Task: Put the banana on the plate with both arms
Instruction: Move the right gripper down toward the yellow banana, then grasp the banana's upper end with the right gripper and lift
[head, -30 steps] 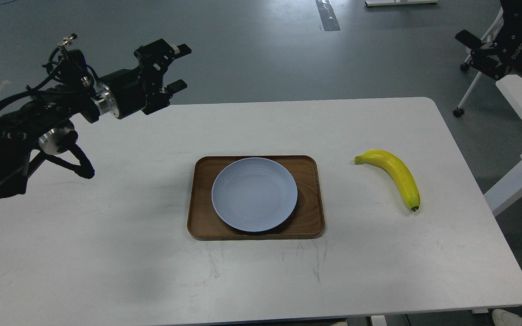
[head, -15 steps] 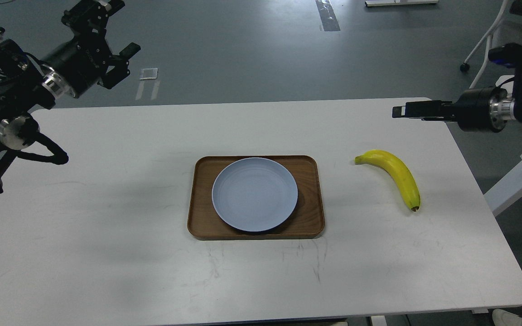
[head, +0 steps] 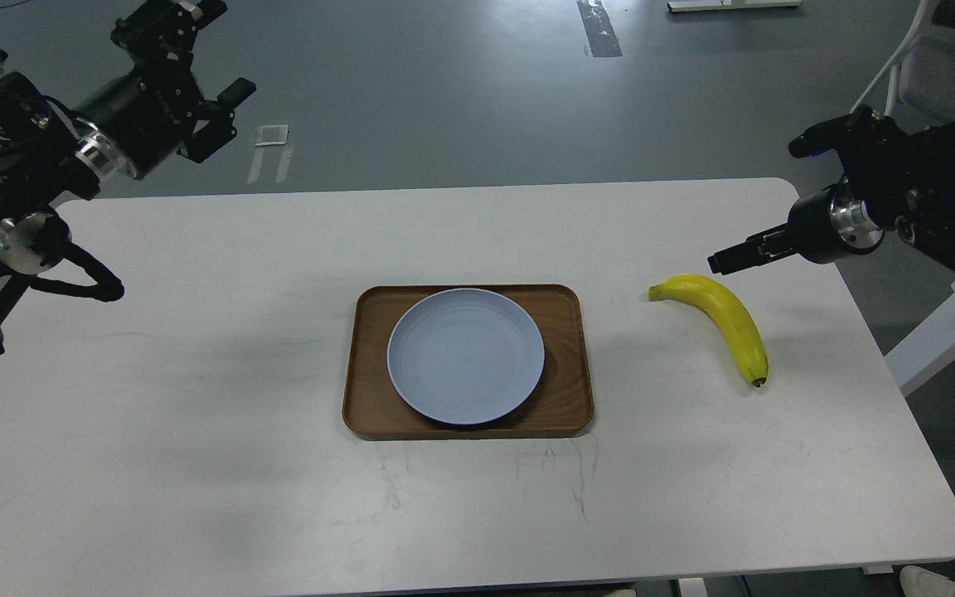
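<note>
The yellow banana (head: 722, 319) lies on the white table at the right, with its greenish stem end to the left and its dark tip toward me. The pale blue-grey plate (head: 465, 355) sits empty on a brown wooden tray (head: 570, 373) at the table's centre. My left gripper (head: 225, 48) is open and empty, high above the table's far left corner. My right gripper (head: 724, 259) hovers just above and right of the banana's stem end, apart from it. It is seen edge-on, so its fingers cannot be told apart.
The table's (head: 196, 414) right edge runs close to the banana. A white frame (head: 942, 332) and a chair (head: 933, 66) stand beyond the right edge. A small pale patch (head: 271, 135) lies on the grey floor behind the table.
My right arm swung in from the far right and came down toward the banana's stem end. My left arm rose up and to the left a second ago and has since held still.
</note>
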